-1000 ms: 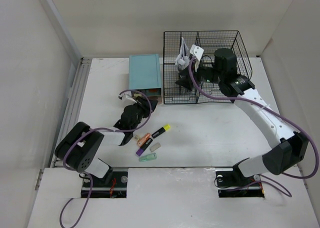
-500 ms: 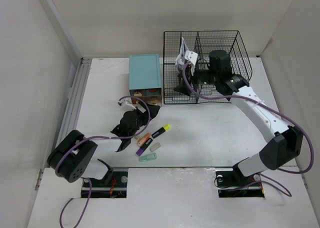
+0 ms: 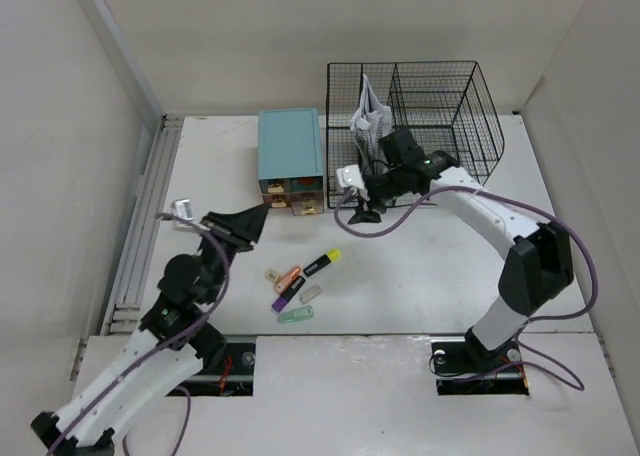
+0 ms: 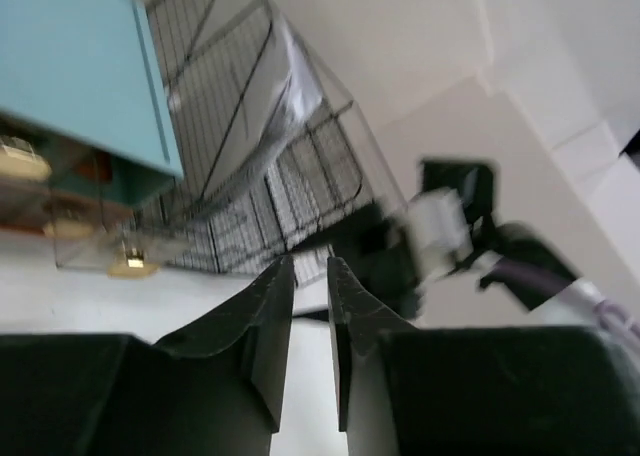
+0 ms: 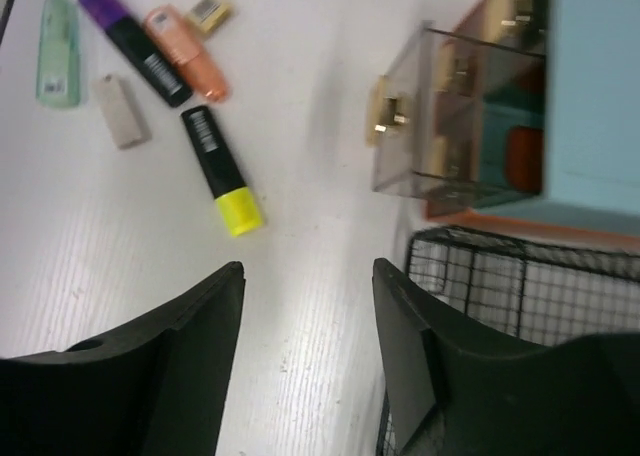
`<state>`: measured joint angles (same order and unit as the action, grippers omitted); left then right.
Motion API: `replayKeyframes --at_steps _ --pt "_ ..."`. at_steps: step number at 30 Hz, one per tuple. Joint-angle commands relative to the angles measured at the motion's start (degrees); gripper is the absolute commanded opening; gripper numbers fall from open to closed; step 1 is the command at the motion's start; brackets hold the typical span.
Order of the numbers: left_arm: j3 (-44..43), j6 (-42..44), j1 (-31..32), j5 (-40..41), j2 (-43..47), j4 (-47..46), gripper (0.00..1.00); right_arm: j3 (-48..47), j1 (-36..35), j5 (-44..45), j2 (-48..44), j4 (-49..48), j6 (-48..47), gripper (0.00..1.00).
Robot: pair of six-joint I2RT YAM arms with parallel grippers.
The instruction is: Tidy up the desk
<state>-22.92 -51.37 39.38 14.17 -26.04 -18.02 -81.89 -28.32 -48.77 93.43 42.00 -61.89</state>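
Observation:
The white desk (image 3: 430, 266) carries a loose cluster of highlighters: a yellow-capped one (image 3: 322, 263), an orange one (image 3: 288, 276), a purple one (image 3: 286, 296) and a green one (image 3: 296, 315). My left gripper (image 3: 246, 223) is raised above the desk left of them, slightly open and empty; its wrist view shows the fingers (image 4: 311, 266) pointing toward the teal drawer box (image 4: 80, 76). My right gripper (image 3: 363, 202) hangs open and empty at the front-left corner of the mesh rack (image 3: 430, 126). Its jaws (image 5: 308, 276) hang over bare desk near the yellow highlighter (image 5: 222, 171).
The teal drawer box (image 3: 290, 151) has a clear drawer (image 5: 450, 116) pulled out toward the front. Paper (image 3: 368, 111) stands in the rack's left compartment. A grey eraser (image 3: 310, 293) and a small tan item (image 3: 271, 274) lie among the pens. A ribbed rail (image 3: 145, 226) runs along the left edge.
My left arm lifted up and back from the drawer and pens, its gripper shutting and then opening slightly. My right gripper came out of the rack and down to its front-left corner.

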Motion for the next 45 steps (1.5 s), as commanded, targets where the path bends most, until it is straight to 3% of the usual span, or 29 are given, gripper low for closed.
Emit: replayKeyframes --at_steps 1,2,5,8,17,45 --pt "-6.43 6.98 0.09 9.8 9.13 17.82 0.18 -0.64 -8.56 4.88 2.1 4.94 -9.57 0.58" --pt "-8.18 8.73 0.09 11.12 10.91 20.28 0.26 -0.64 -10.51 6.74 3.07 5.46 -9.57 0.56" --pt "-9.25 6.75 0.09 15.71 16.45 28.73 0.67 -1.26 -16.83 11.59 6.5 5.46 -9.57 0.55" --pt "-7.59 7.52 0.09 14.48 20.15 28.13 0.79 -1.78 -20.62 13.7 8.35 4.32 -7.2 0.55" --pt "-4.42 5.67 0.09 14.48 22.78 30.77 0.79 -2.39 -24.24 22.84 14.67 -3.5 1.23 0.55" --pt "-3.36 4.62 0.09 16.15 29.29 35.6 0.78 -7.23 -30.22 32.42 24.96 -0.69 3.62 0.49"
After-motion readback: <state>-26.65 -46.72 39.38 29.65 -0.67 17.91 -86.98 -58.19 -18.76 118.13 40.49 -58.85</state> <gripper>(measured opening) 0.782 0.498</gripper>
